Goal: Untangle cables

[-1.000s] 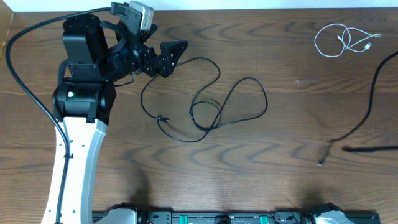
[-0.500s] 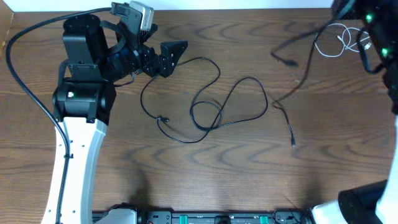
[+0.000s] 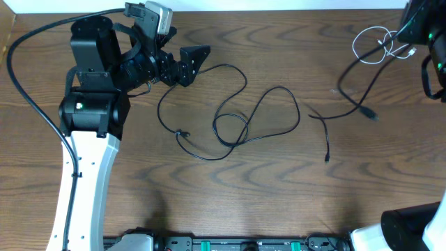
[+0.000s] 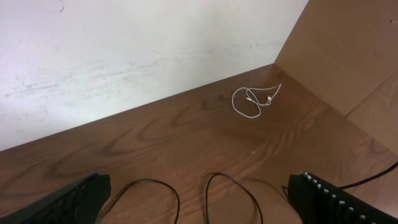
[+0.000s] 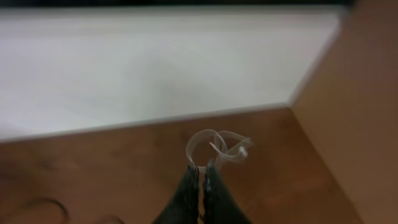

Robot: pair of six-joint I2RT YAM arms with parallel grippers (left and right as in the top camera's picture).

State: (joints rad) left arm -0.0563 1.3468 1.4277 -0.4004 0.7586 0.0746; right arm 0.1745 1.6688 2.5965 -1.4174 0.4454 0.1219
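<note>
Opening of right gripper [image 5: 200, 169] required before white cable [image 3: 382, 43] at far right is grasped; jaws pressed together. Left gripper [image 3: 197, 64] jaws spread wide, empty, high above table.

One wooden table [image 3: 279, 195] carries three thin cables: one black cable [image 3: 286, 88] looped near the table's middle, one white cable [image 3: 355, 47] at its far right corner, another black cable at its right side. Two robot arms work the table, the left arm [image 3: 90, 104] and the right arm [image 3: 426, 35].

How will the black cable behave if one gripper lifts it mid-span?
Probably floppy: the black cable lies flat on the table in loose, overlapping loops. Likely light, since it looks thin. Its loops may drag along or snag where they cross.
</note>
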